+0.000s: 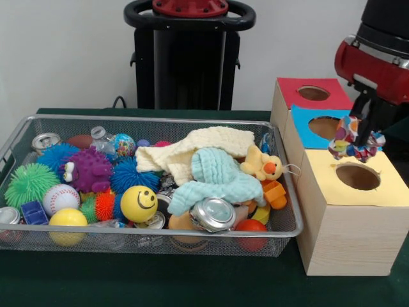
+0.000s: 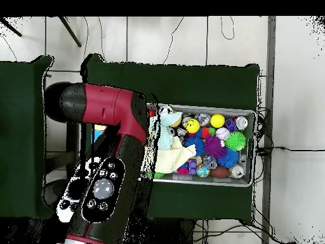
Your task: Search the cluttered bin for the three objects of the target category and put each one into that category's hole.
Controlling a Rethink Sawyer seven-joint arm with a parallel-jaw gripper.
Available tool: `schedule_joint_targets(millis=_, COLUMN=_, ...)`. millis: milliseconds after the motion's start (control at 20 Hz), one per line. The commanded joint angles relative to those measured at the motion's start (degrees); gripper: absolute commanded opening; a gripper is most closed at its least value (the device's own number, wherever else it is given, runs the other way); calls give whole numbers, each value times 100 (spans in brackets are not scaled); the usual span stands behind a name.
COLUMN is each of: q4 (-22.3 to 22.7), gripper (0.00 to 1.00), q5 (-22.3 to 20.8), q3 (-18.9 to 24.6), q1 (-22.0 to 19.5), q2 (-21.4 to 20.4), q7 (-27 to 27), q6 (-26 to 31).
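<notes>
Right of frame, front view: gripper (image 1: 359,142) pinches a multicoloured patterned cloth (image 1: 353,142), hanging just above the wooden box (image 1: 348,227), between the blue panel's hole (image 1: 325,127) and the yellow panel's hole (image 1: 358,176). Red panel's hole (image 1: 313,93) sits behind. Wire-mesh bin (image 1: 38,240) at left holds cream cloth (image 1: 195,148), mint cloth (image 1: 217,177), spiky balls, cans. Overhead: arm (image 2: 114,152) hides the box.
</notes>
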Motion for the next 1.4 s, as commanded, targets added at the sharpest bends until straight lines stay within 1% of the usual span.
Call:
schedule_joint_targets(millis=50, q4=1178, gripper=0, q5=-55, q3=580, q1=-231, q2=-231, q7=472, q6=-354)
schedule_joint_targets(millis=200, q4=1305, gripper=0, q5=-45, q3=644, q1=-239, q2=-272, q7=438, q6=-540)
schedule_joint_targets(millis=400, q4=1359, gripper=0, q5=-22, q3=686, q1=-220, q2=-278, q7=480, q6=-684)
schedule_joint_targets(millis=800, q4=1213, gripper=0, q5=56, q3=771, q1=-172, q2=-135, q7=628, q6=-1020)
schedule_joint_targets(millis=1100, q4=1132, gripper=0, q5=75, q3=778, q1=-134, q2=-80, q7=679, q6=-963)
schedule_joint_targets(millis=1400, q4=1147, gripper=0, q5=70, q3=806, q1=-122, q2=-79, q7=663, q6=-902)
